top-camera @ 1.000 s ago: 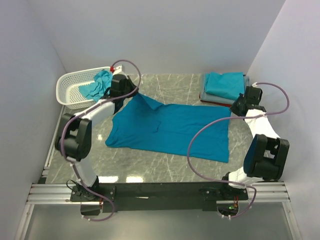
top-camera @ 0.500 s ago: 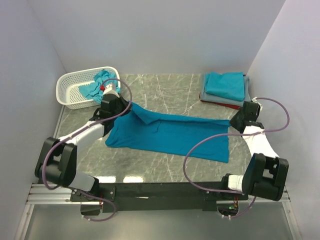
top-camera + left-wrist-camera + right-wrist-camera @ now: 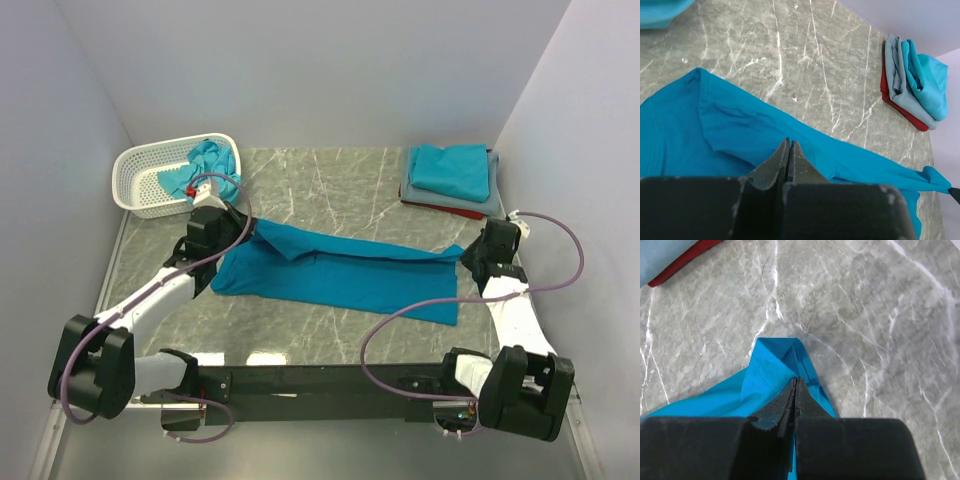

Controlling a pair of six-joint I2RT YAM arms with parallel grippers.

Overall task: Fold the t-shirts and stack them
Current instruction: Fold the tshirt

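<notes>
- The teal-blue cotton t-shirt (image 3: 340, 278) lies lengthwise across the middle of the grey marbled worktop (image 3: 340, 180), between your two arms. Its near part lies flat and its far edge is lifted.
- Your left end effector (image 3: 789, 150) is clenched on that far edge at the shirt's left end. In the left wrist view the fingertips meet with cloth creasing away from them.
- Your right end effector (image 3: 795, 386) is pinched shut on the shirt's right far corner, where the fabric bunches into a small peak just ahead of the tips.
- Holding both ends at once draws the far edge into a fairly straight line, so the cloth can go over without sagging in the middle. This looks like a lengthwise half-fold under way, not yet laid down.
- The folded stack of t-shirts (image 3: 452, 175), turquoise over grey over red, sits at the far right corner, well apart from the working area and near the right arm.
- The white plastic lattice basket (image 3: 140, 165) at the far left holds crumpled turquoise t-shirts (image 3: 207, 163), so I judge more shirts remain to fold.
</notes>
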